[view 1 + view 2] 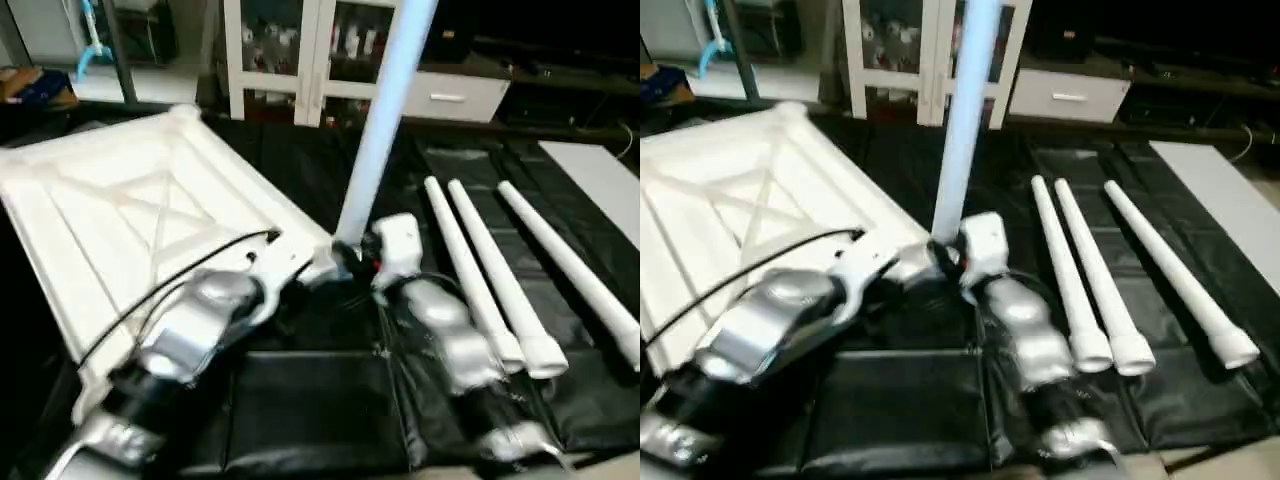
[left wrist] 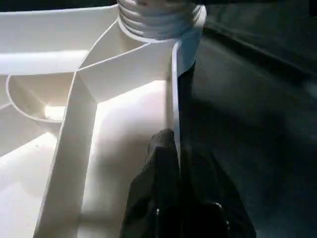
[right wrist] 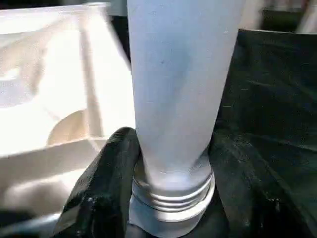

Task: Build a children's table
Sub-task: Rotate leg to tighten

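Upside-down table top [image 1: 130,215] lying ribs-up on the black mat [image 1: 330,410], over toward the robot's left. First leg [image 1: 385,110] standing nearly upright at the near corner socket [image 3: 166,218], long axis pointing up and leaning a touch away, top end cut off by the frame. Right gripper [image 3: 171,163] clamped around the fat lower end of that leg, just above the threads, black fingers [image 3: 106,173] pressed to either side. So the thing sits right in the hand, axis roughly in line with the socket, and any turning has to go around that vertical axis. Left gripper [image 2: 178,163] pinched on the thin rim wall of the top right next to the same corner, probably bracing it against spinning. Threads still showing above the socket lip in both wrist views, so probably not screwed home yet. Can't tell how deep it's seated or whether the threads have actually caught; socket inside hidden by the leg. Three spare legs [image 1: 1110,270] lying side by side on the mat to the right, well apart from both hands, closer to the right arm.
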Robot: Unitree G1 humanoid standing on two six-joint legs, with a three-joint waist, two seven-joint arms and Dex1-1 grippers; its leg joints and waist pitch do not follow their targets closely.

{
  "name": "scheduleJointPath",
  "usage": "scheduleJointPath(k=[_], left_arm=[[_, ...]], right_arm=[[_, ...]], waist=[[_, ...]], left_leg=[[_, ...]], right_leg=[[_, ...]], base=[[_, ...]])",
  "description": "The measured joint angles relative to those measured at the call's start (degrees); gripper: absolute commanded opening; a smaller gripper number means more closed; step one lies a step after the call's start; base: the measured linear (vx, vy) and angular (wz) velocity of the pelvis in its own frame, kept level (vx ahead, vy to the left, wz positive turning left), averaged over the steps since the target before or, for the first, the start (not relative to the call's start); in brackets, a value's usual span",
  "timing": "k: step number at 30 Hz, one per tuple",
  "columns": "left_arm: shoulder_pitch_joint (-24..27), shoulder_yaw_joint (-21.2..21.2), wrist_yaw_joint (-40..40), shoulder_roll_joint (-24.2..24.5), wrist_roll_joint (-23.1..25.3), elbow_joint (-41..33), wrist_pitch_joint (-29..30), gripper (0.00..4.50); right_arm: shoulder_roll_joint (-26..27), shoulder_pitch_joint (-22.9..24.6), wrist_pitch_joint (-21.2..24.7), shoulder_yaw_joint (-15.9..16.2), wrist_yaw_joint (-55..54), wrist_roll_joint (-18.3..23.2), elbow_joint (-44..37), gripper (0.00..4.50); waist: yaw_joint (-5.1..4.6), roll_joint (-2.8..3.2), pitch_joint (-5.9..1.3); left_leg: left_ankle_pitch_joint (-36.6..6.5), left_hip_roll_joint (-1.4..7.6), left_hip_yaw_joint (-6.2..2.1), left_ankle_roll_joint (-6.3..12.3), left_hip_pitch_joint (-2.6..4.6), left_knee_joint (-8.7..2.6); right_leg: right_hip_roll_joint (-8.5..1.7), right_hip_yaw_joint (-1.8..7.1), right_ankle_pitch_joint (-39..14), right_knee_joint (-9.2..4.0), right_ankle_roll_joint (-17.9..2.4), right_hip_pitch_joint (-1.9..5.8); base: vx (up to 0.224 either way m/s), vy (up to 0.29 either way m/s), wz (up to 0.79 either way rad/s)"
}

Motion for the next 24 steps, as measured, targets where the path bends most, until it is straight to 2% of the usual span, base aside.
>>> scheduleJointPath(k=[2, 5, 6, 8, 11, 13, 15, 17, 24], left_arm=[[-0.8, -0.3, 2.2, -1.9, 1.3, 1.2, 0.0, 0.0], [-0.8, -0.3, 2.3, -1.9, 1.3, 1.0, 0.0, 0.0], [-0.8, -0.4, 2.1, -1.6, 1.2, 0.8, 0.0, 0.0], [-0.7, -0.8, 0.9, -0.3, 0.7, 0.0, 0.1, 0.0], [-0.3, -0.9, -1.1, 2.1, 0.2, -1.0, -0.9, 0.0], [0.5, -1.2, -3.3, 4.4, 0.0, -1.9, -2.4, 0.0], [2.1, -1.5, -6.8, 7.5, -0.8, -3.7, -4.4, 0.0], [3.4, -1.9, -10.0, 10.3, -1.3, -4.9, -6.9, 0.0], [6.5, -2.0, -18.7, 16.9, -4.6, -8.4, -11.2, 0.0]], right_arm=[[2.4, -1.3, -3.8, -1.6, -4.0, -1.1, 3.3, 1.96], [2.3, -1.1, -5.9, -2.4, -1.0, -0.8, 4.1, 1.96], [1.9, -0.7, -6.4, -2.3, 0.4, -0.8, 3.8, 2.31], [0.5, 1.1, -7.0, -1.7, 3.9, -1.0, 1.5, 2.66], [-0.8, 3.1, -6.8, -1.0, 6.2, -0.4, -1.5, 2.85], [-1.7, 3.5, -5.1, -0.4, 8.4, 1.2, -3.7, 3.0], [-4.7, 3.7, -3.6, -0.2, 12.7, 3.1, -6.1, 3.1], [-7.7, 3.7, -2.2, 0.2, 19.3, 4.2, -7.7, 3.46], [-18.9, 4.3, 0.6, 2.4, 40.2, 7.7, -11.7, 3.46]], waist=[[-0.02, 0.01, 0.01], [0.04, 0.0, 0.0], [0.12, 0.01, 0.01], [0.48, 0.02, 0.02], [0.62, 0.06, 0.04], [0.71, 0.12, 0.08], [1.07, 0.17, 0.12], [1.25, 0.18, 0.12], [1.99, 0.28, 0.19]], left_leg=[[0.0, -0.02, 0.0, 0.0, -0.16, 0.0], [0.0, -0.02, 0.0, 0.02, -0.21, 0.0], [0.0, -0.02, 0.0, 0.03, -0.24, 0.0], [-0.1, -0.01, 0.0, 0.11, -0.32, -0.02], [0.0, 0.01, 0.01, 0.12, -0.37, -0.11], [0.0, 0.02, 0.01, 0.15, -0.35, -0.12], [0.0, 0.02, 0.02, 0.15, -0.24, -0.12], [0.0, 0.02, 0.02, 0.14, -0.1, -0.11], [0.0, -0.01, 0.02, 0.15, -0.06, -0.11]], right_leg=[[0.0, 0.01, 0.0, -0.11, 0.0, -0.08], [0.0, 0.01, 0.0, -0.2, 0.0, -0.06], [0.0, 0.0, 0.0, -0.21, 0.0, -0.07], [0.0, -0.01, 0.0, -0.27, 0.1, -0.13], [0.02, -0.02, 0.0, -0.23, 0.1, -0.28], [0.02, -0.02, 0.0, -0.19, 0.1, -0.29], [0.02, -0.02, 0.0, -0.21, 0.1, -0.17], [0.02, -0.02, 0.0, -0.25, 0.1, 0.0], [-0.02, -0.02, 0.0, -0.27, 0.1, 0.11]], base=[[0.0, 0.0, 0.0], [0.0, 0.0, 0.0], [0.0, 0.0, 0.0], [0.0, 0.0, 0.0], [0.0, 0.0, 0.0], [0.0, 0.0, 0.0], [0.0, 0.0, 0.0], [0.0, 0.0, 0.0], [0.0, 0.0, 0.0]])
